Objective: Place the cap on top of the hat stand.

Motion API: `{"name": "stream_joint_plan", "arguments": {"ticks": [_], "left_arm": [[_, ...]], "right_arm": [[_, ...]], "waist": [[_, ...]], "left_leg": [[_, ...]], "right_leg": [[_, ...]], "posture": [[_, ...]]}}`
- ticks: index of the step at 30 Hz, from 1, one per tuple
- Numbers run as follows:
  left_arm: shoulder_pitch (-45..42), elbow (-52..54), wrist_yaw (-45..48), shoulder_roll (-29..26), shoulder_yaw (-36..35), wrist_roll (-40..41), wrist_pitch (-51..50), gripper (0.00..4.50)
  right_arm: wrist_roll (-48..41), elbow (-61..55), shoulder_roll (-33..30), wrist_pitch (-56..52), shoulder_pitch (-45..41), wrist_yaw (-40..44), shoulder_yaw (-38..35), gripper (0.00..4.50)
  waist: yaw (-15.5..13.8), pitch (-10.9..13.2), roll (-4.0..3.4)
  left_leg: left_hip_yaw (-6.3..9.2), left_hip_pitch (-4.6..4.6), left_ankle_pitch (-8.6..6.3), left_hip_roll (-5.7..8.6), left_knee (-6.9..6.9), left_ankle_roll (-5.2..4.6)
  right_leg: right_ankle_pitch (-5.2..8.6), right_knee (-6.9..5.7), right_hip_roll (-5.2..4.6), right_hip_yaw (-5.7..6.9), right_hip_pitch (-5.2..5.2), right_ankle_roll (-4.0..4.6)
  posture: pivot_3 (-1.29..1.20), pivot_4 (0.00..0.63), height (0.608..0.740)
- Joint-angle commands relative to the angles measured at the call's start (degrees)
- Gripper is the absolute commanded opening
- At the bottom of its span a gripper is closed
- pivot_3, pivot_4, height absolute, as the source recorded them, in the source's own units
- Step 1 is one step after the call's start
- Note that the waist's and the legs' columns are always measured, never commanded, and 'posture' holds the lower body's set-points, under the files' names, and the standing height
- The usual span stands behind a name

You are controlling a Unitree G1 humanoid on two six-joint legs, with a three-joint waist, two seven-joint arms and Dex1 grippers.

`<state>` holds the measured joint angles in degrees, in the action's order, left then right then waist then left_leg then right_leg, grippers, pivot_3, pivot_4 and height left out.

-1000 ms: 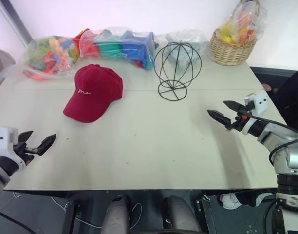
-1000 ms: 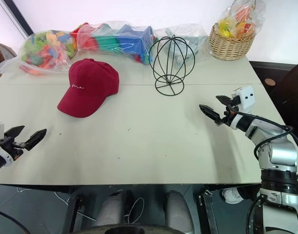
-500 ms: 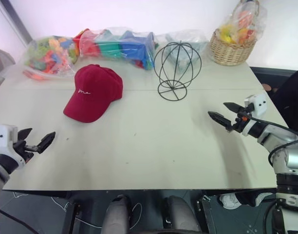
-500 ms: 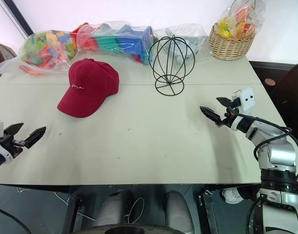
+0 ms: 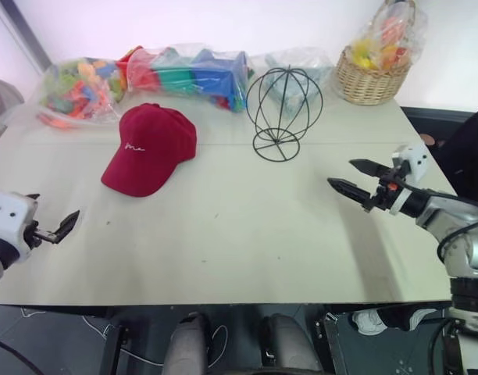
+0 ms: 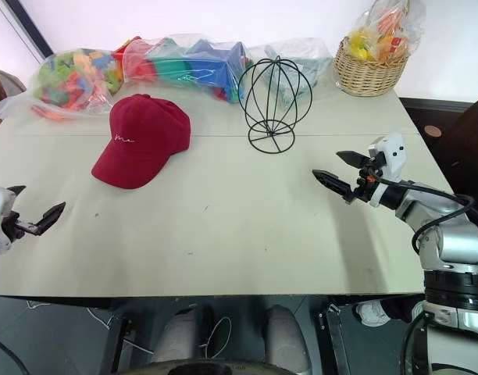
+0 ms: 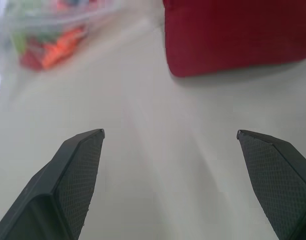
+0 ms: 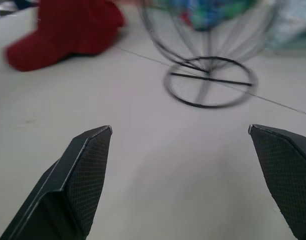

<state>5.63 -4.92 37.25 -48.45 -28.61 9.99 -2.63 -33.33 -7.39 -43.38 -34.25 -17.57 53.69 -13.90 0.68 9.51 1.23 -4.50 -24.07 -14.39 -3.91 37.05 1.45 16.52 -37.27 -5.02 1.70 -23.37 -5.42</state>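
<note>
**Both grippers wide open and empty, cap lying on the worktop**

The left gripper (image 5: 50, 226) hangs at the near left edge of the worktop (image 5: 239, 234), its two black fingers spread wide, with nothing between them and nothing touching them. The right gripper (image 5: 358, 178) hovers over the right side of the worktop, its fingers just as far apart and also empty, pointing inward toward the middle.

There is one cap (image 5: 151, 148), dark red, lying flat on the worktop at the back left with its brim toward the near edge; it is well apart from both grippers. One hat stand (image 5: 284, 105), a black wire globe on a ring base, stands upright just to the right of the cap, bare on top. The right gripper is nearer to the stand than to the cap, but apart from both.

Along the back edge lie three clear plastic bags (image 5: 188, 70) of coloured toys, side by side. One wicker basket (image 5: 370, 78), holding another wrapped bundle, sits in the far right corner.
</note>
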Motion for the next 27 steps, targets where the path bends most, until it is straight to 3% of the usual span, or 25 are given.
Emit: {"name": "stream_joint_plan", "arguments": {"ticks": [1, 8, 13, 23, 27], "left_arm": [[-5.09, -7.99, -1.79, -3.64, 3.65, -7.39, 13.65, 4.46], [-19.55, -29.1, -11.48, -8.15, 15.62, -22.86, 40.08, 4.46], [-27.62, -41.34, -19.36, -9.78, 23.98, -32.58, 53.01, 4.46], [-34.25, -52.09, -30.24, -11.5, 34.65, -43.33, 62.67, 4.46], [-37.0, -52.14, -40.5, -9.16, 39.9, -51.32, 63.18, 4.46]], "right_arm": [[-7.33, -11.5, -2.6, -6.85, 0.35, 2.78, 1.27, 4.5], [-10.84, -18.35, -2.91, -11.13, -0.78, -0.11, 2.44, 4.5], [-9.56, -18.18, -3.03, -10.07, 0.29, -1.34, 2.85, 4.5], [-8.48, -17.98, -2.77, -8.78, 1.49, -3.85, 1.99, 4.5], [-8.06, -17.24, -2.14, -8.18, 0.68, -5.12, 2.7, 4.5]], "waist": [[-0.11, -0.01, 0.01], [-0.11, -0.03, 0.06], [-0.07, -0.03, 0.06], [-0.12, -0.03, 0.06], [-0.49, -0.04, 0.06]], "left_leg": [[0.02, 0.0, 0.0, -0.01, 0.0, 0.0], [-0.05, -0.04, 0.0, 0.07, 0.04, -0.01], [-0.06, -0.06, 0.0, 0.06, 0.04, -0.01], [-0.09, -0.11, 0.0, 0.05, 0.07, -0.01], [-0.07, -0.14, 0.0, 0.06, 0.12, -0.01]], "right_leg": [[0.0, 0.01, 0.0, 0.02, 0.0, 0.0], [-0.02, 0.04, -0.13, 0.03, 0.02, 0.01], [-0.06, 0.0, -0.08, 0.05, -0.02, -0.08], [-0.1, -0.03, -0.06, 0.04, -0.07, -0.14], [-0.12, -0.04, -0.06, 0.04, -0.06, -0.18]], "posture": [[0.0, 0.15, 0.74], [0.0, 0.15, 0.74], [0.0, 0.15, 0.74], [0.0, 0.15, 0.74], [0.0, 0.15, 0.74]]}}
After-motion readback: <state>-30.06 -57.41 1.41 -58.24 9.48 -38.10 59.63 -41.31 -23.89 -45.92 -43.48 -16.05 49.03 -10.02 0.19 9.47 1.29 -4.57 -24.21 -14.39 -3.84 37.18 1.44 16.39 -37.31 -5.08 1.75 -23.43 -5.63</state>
